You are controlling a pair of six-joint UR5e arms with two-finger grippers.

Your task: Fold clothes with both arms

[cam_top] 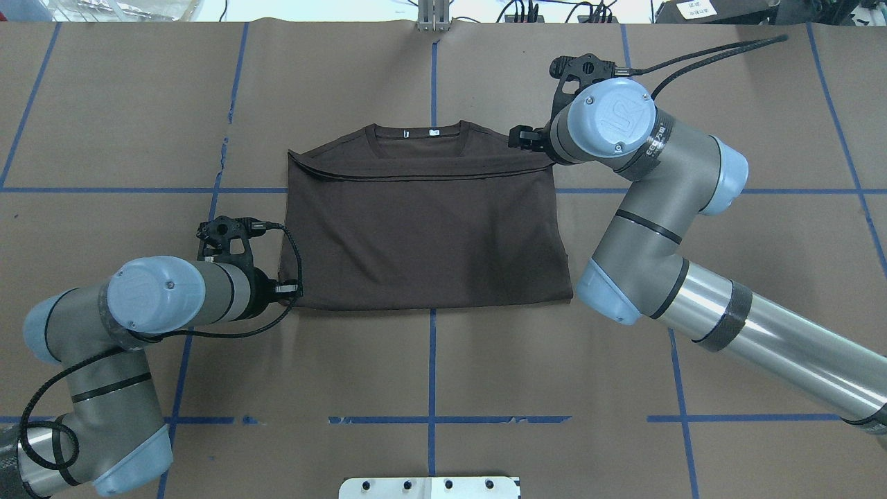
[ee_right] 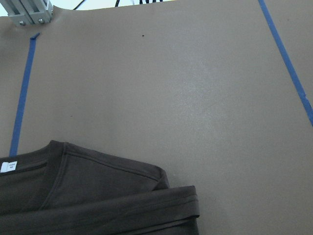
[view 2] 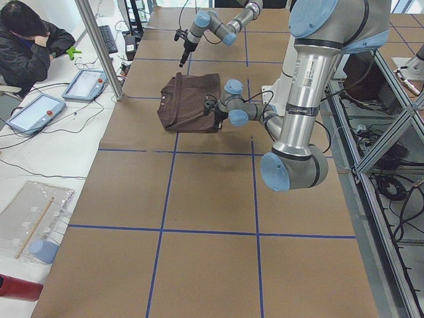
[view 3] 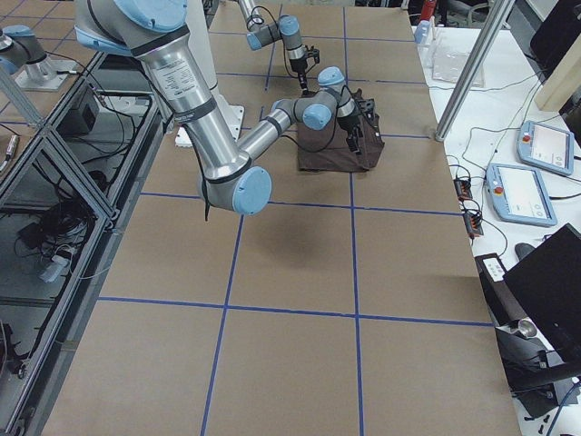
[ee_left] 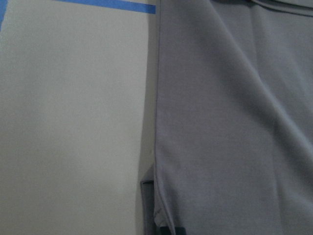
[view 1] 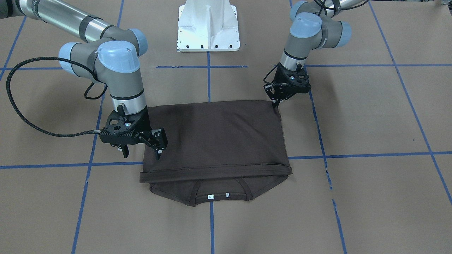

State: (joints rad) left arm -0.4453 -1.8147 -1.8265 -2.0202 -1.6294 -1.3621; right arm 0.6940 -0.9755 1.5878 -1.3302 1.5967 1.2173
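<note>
Dark brown T-shirt point(view 1: 215, 137), lying flat at the middle of the paper-covered table point(view 1: 370, 116), its lower half doubled up so that the hem band point(view 1: 212, 171) lies just short of the ribbed collar point(view 1: 212, 192), which shows beyond it. Right gripper point(view 1: 142, 152): jaws wide, one fingertip over the cloth and the other outside it, astride the side edge near the hem band. Left gripper point(view 1: 275, 103): tips drawn narrow at the diagonally opposite corner, on the fold line; whether they pinch cloth cannot be told, since the wrist view shows only the shirt's edge close up. Probable faults: with the grippers at opposite corners, an uneven pull would likely skew the stack or drag the hem off the collar. A pinch that takes only the upper layer would probably open the fold. The spread right finger, pressed down and swept, could ruck the cloth. Writing: two white neck tags point(view 1: 210, 197) inside the collar, too small to read. The blue joint cap point(cam_top: 613, 111) of the right arm bears a moulded mark that reads as UR. Nothing else is legible.
</note>
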